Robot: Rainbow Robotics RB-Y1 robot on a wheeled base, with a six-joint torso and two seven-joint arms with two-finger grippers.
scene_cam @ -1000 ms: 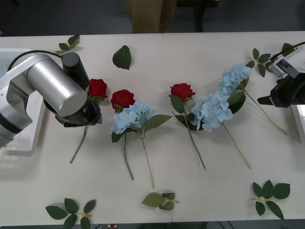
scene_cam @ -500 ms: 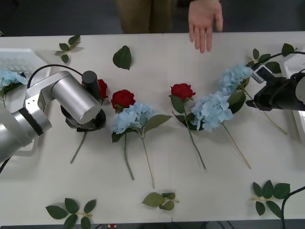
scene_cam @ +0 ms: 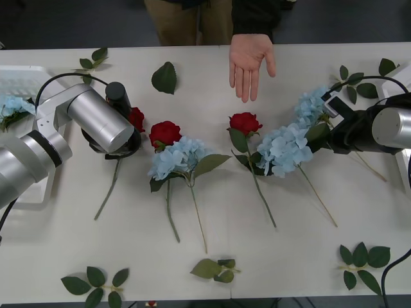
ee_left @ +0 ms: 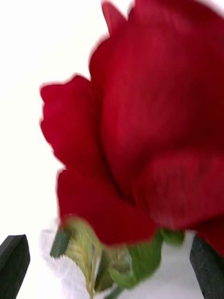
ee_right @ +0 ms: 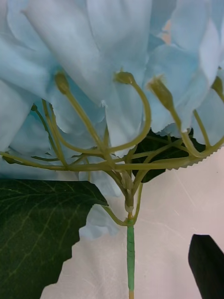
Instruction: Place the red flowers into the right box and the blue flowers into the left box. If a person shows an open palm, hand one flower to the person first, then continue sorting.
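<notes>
Person's open palm (scene_cam: 249, 61): newly extended over far table edge; handover now due. Left gripper (ee_left: 109, 266): open around leftmost rose (scene_cam: 135, 118). Right gripper: at hydrangea (scene_cam: 316, 102), fingers open.

The left arm reaches in from the left edge of the front view, its silver forearm angled across the table and bent at the wrist, with the left gripper (ee_left: 109, 261) low over the tabletop; in the left wrist view its two black fingers (ee_left: 13, 264) stand wide apart at the corners. The right arm comes in from the right edge, silver forearm level and pointing inward, ending in the black right gripper (scene_cam: 338, 127). A person's open hand (scene_cam: 249, 63), palm up and fingers together, extends from a dark sleeve at the far side.
</notes>
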